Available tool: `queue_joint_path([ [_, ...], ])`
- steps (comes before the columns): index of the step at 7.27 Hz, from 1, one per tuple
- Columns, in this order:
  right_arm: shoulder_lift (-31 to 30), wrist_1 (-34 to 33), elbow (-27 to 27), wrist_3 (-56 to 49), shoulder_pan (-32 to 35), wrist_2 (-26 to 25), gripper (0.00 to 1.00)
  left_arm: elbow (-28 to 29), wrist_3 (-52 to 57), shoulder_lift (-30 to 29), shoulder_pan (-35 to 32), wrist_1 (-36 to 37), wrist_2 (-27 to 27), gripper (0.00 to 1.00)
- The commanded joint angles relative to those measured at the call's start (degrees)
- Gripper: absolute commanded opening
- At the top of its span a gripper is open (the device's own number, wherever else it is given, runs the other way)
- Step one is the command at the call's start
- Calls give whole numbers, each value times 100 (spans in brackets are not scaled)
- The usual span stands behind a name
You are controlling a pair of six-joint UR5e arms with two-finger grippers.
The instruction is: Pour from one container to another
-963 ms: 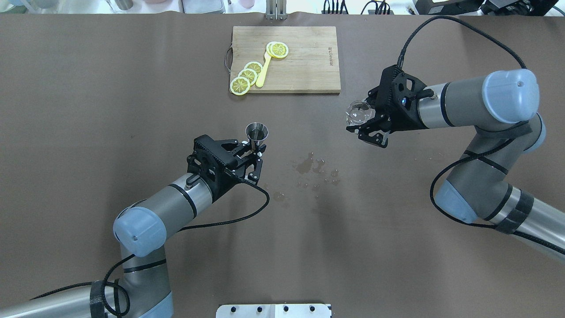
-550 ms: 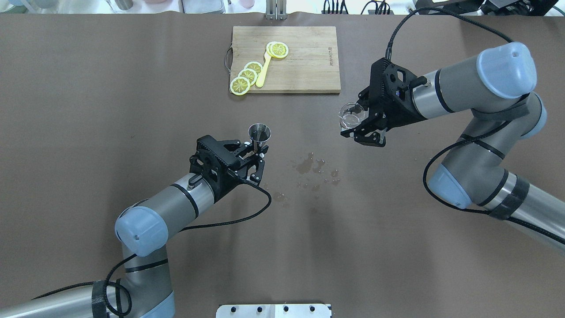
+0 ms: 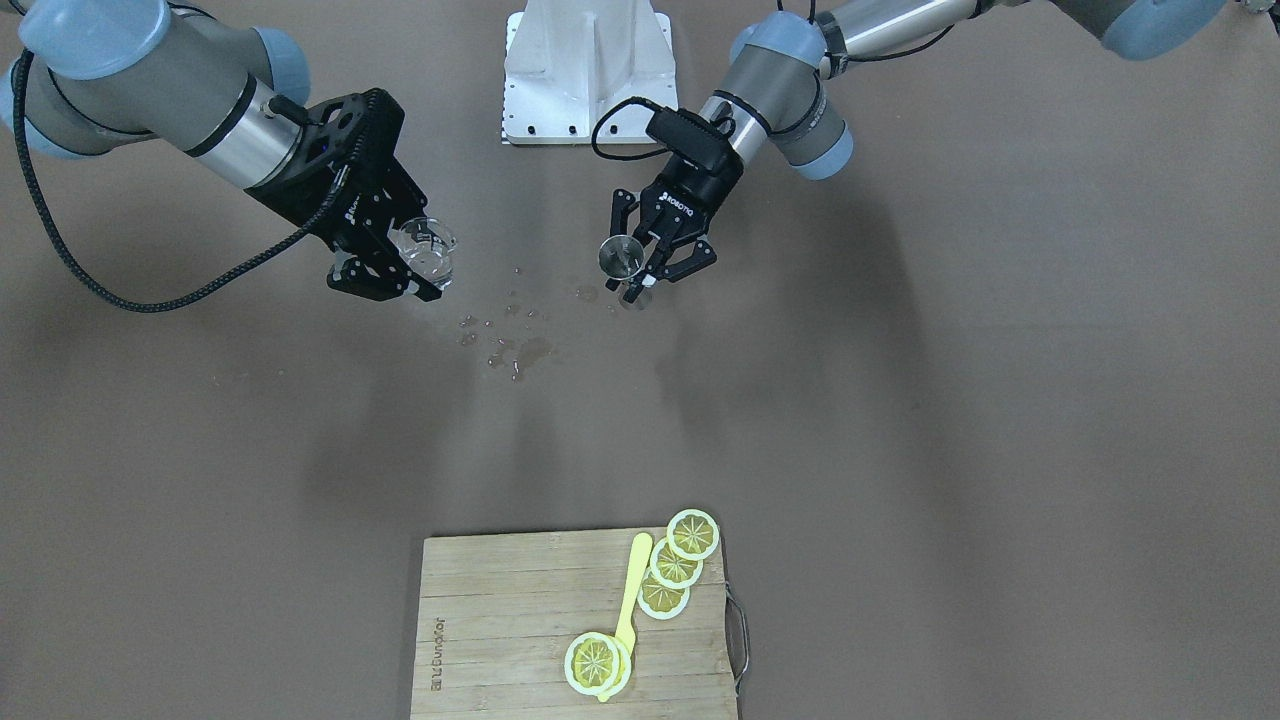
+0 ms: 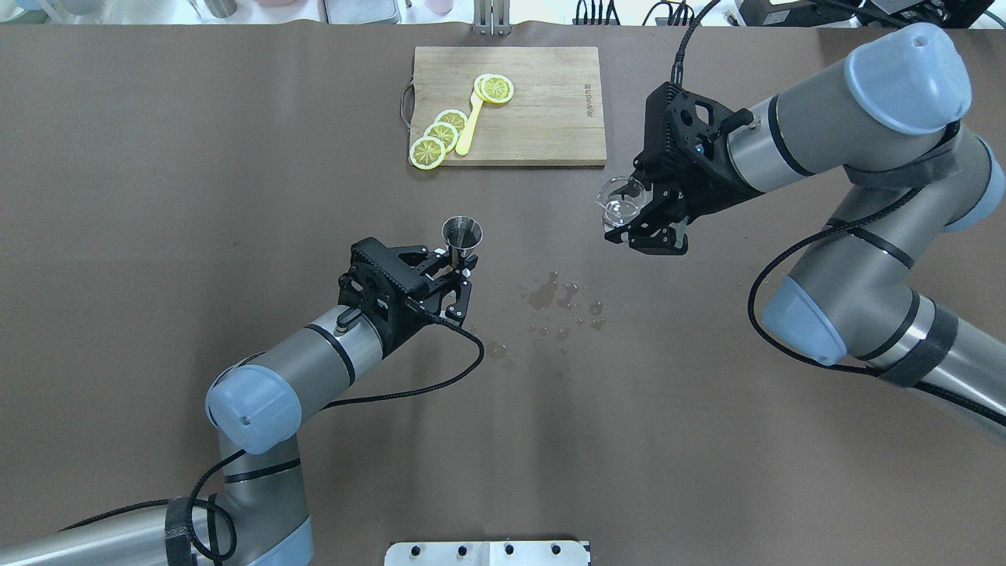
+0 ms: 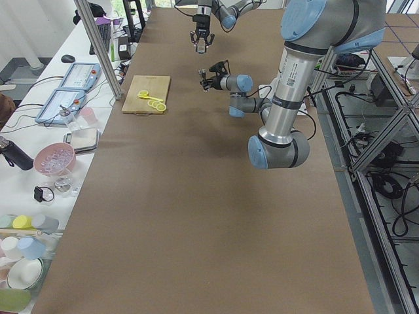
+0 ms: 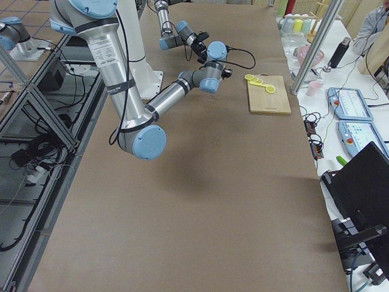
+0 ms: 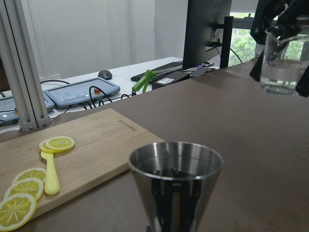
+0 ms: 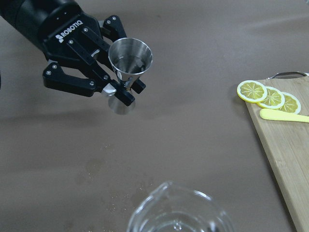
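I see left gripper [image 4: 458,267] clamped on the upright jigger [image 4: 461,235], right gripper [image 4: 631,214] clamped on the glass cup [image 4: 619,200], well apart, drops [image 4: 542,295] on table [image 4: 236,157]

Item count on the counter [image 4: 236,157]:
- glass cup [image 4: 621,200]: one
- jigger [image 4: 461,234]: one
- cutting board [image 4: 542,118]: one
- yellow spoon [image 4: 469,130]: one
- lemon slices [image 4: 428,152]: five
- tools: two, left tool [image 4: 453,266] and right tool [image 4: 625,216]

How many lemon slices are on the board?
5 on the cutting board: three overlapping lemon slices near its handle, two overlapping slices at the end of the yellow spoon.
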Motion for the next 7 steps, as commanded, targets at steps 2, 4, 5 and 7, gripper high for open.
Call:
queue_joint_path([
  [2, 268, -542, 5, -64, 0, -74, 0, 19, -8, -56, -3, 17, 0, 0],
  [4, 260, -543, -4, -64, 9, -92, 0, 246, 1, -301, -3, 52, 9, 0],
  [5, 234, -552, -13, -64, 9, -100, 0, 378, 1, -433, -3, 52, -9, 0],
  [7, 277, -630, -100, -90, 0, -179, 0, 397, 1, -426, -12, 0, -44, 0],
])
